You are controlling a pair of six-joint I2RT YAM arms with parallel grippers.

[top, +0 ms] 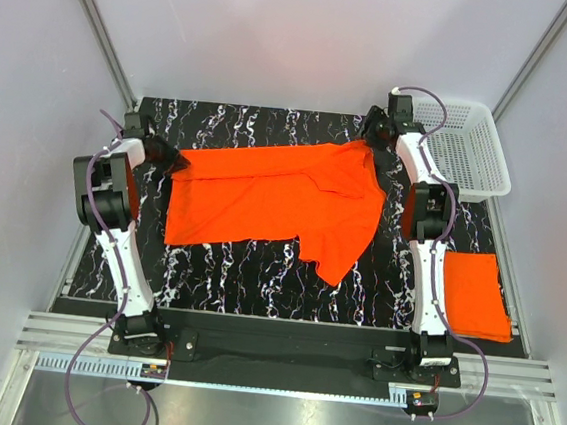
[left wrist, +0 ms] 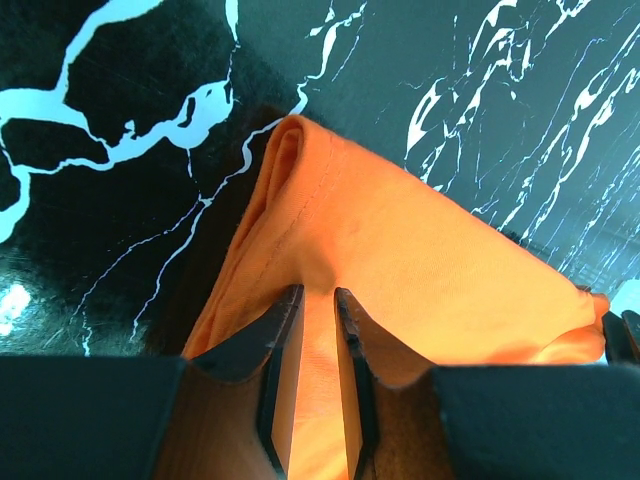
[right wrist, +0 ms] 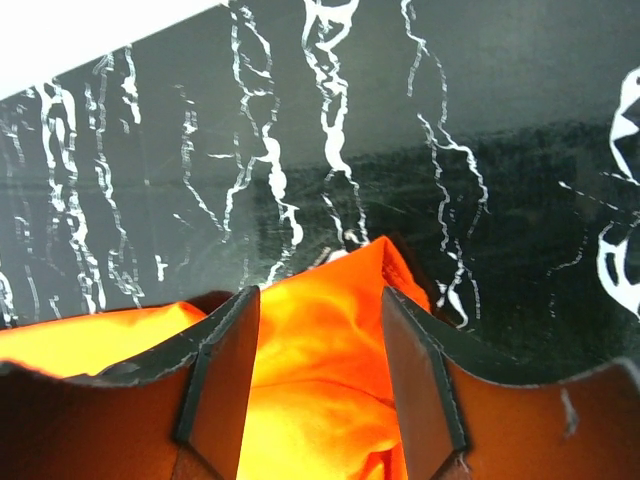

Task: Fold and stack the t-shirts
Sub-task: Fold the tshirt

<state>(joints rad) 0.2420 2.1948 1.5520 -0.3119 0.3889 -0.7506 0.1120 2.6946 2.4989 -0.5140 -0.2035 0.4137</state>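
From above, one spread t-shirt lies open across the middle of the black marbled table, one sleeve pointing toward the arm bases. The left hand sits at its left edge and the right hand at its far right corner. A folded t-shirt lies by the right arm, with a white basket beyond it.

In the left wrist view, the jaws stand close together with the orange cloth unpinched beneath the gap between them.

In the right wrist view, the jaws stand well apart; the shirt corner lies loose between them and neither touches it.

The cloth looks thin, light and limp, so it will probably sag and wrinkle. Hemmed corners or shoulder seams, taken low against the table, seem the surest hold.
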